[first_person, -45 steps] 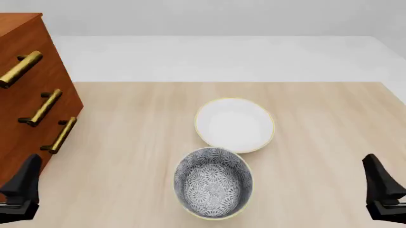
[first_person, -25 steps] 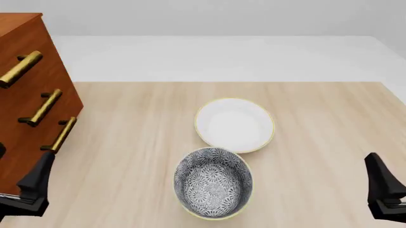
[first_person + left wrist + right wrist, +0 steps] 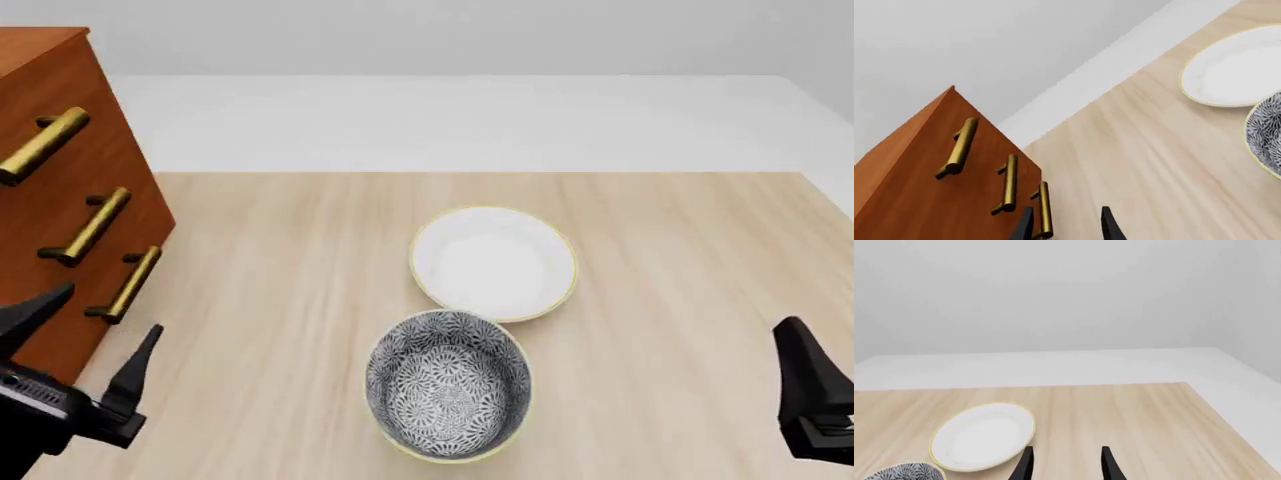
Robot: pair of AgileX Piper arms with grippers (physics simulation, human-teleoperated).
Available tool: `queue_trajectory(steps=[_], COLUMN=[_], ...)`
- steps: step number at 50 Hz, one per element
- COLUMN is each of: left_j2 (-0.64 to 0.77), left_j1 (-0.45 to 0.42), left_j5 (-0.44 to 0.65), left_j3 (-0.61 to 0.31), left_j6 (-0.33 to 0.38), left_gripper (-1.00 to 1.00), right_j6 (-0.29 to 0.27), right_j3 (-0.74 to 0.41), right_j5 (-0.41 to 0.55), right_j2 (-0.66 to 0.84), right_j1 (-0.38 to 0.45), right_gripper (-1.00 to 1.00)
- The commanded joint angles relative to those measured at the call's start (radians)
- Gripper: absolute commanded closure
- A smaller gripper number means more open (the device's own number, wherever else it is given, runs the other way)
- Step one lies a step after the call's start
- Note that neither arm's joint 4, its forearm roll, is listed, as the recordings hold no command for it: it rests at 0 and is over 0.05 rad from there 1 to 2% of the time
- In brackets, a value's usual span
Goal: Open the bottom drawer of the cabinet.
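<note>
The bottom drawer sits closed at the foot of the cabinet, which stands at the table's left edge in the front view. Its brass handle is the lowest of three, slanting down the front face below two like handles.

The left wrist view shows what the front view cannot: the handle runs down to meet the tip of one finger, overlapping it in the picture, while the other finger stands clear over bare wood-grain table. Whether that tip actually touches the brass cannot be told. The front view gives the wider layout instead — the left gripper is low at the cabinet's near corner, its two dark fingers spread wide and holding nothing, with the handle just above and beyond them.

The right gripper shows only as a dark shape at the front view's right edge, well apart from the cabinet. Its own wrist view shows the fingers parted and empty — pointed across open table.

Mid-table lie a white bowl with a yellow rim and, nearer the arms and just touching it in the picture, a patterned grey bowl.
</note>
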Motion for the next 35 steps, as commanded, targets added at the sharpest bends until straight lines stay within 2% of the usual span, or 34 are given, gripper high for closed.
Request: queue_trajectory(steps=[1,12,14,22,35], left_j2=[0.167,0.285,0.348,0.537,0.73], left_j1=[-0.007,0.0,-0.003,0.015,0.051], left_j5=[-0.098,-0.166,-0.209,-0.329,-0.476], left_j3=[0.029,0.029,0.029,0.029,0.029], left_j6=[0.141,0.213,0.24,0.276,0.331], left_gripper=[-1.0,-1.0,-1.0,-1.0,-1.0], right_j6=[0.009,0.013,0.014,0.017,0.021], right_j3=[-0.005,-0.007,-0.009,-0.008,-0.011], right_j5=[-0.002,-0.003,-0.001,-0.003,-0.002], right_j2=[0.0,0.0,0.0,0.0,0.0], right_j1=[-0.004,-0.006,-0.005,-0.006,-0.006], right_gripper=[-1.0,-1.0,-1.0,-1.0,-1.0])
